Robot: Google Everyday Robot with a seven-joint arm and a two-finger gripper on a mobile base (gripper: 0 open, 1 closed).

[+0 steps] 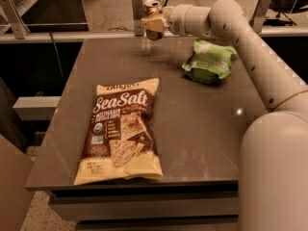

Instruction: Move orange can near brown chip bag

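The orange can [153,7] is upright at the far edge of the table, with its silver top showing. My gripper [153,27] is shut around its lower part and holds it just above the tabletop; the arm reaches in from the right. The brown chip bag [121,130] with white "Sea Salt" lettering lies flat on the near left part of the table, well apart from the can.
A smaller green bag [210,61] lies on the dark table [202,129] at the far right, under my arm. A metal rail [72,32] runs behind the table's far edge. My large white arm body fills the lower right corner.
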